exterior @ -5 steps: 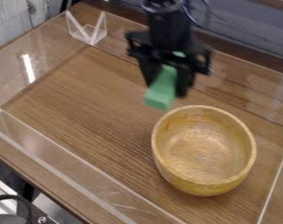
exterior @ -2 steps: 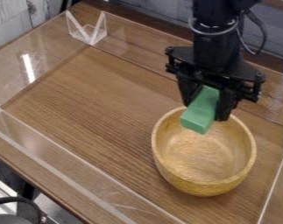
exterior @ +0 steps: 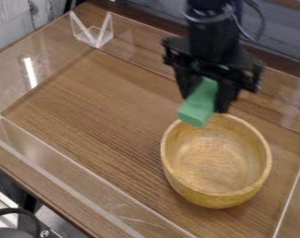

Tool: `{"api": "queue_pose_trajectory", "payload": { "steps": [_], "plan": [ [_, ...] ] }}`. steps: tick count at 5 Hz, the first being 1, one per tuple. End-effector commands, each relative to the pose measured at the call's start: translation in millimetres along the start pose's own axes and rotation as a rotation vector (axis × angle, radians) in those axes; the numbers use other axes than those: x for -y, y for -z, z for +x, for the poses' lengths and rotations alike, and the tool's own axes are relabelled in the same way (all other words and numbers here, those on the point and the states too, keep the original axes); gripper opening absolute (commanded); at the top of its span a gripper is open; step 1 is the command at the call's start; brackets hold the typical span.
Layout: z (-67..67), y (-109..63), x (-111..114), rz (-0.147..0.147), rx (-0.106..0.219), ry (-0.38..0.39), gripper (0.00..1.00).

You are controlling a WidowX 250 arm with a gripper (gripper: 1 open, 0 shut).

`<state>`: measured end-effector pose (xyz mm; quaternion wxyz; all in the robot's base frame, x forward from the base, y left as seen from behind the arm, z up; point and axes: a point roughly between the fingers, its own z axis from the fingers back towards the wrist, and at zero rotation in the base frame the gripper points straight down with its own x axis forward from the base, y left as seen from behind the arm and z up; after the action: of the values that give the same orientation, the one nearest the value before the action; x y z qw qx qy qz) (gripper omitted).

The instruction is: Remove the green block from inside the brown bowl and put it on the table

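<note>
The green block (exterior: 198, 106) hangs in the air, tilted, its lower end just above the far left rim of the brown bowl (exterior: 179, 164). My gripper (exterior: 209, 92) points down and is shut on the block's upper part, with black fingers (exterior: 186, 81) on both sides. The light-brown wooden bowl sits on the table (exterior: 90, 107) at the right, and its inside looks bare. The block touches neither bowl nor table.
Clear acrylic walls (exterior: 41, 65) run around the tabletop's edges. A small clear acrylic stand (exterior: 93, 30) is at the back left. Wood-grain surface stretches left of and in front of the bowl.
The gripper carried the block from left of the bowl to over the bowl's middle, then back left and slightly up to the bowl's far rim. The grip stayed the same.
</note>
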<state>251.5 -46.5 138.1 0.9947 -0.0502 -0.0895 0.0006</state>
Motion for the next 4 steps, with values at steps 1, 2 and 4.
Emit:
{"api": "queue_pose_trajectory", "payload": {
  "steps": [1, 2, 4],
  "plan": [
    [-3.7, -23.8, -47, 0.007, 0.050, -0.003, 0.00],
    [-19.4, -29.8, -97, 0.012, 0.064, -0.005, 0.00],
    [-34.2, -3.0, -158, 0.023, 0.094, -0.007, 0.00]
  ]
}}
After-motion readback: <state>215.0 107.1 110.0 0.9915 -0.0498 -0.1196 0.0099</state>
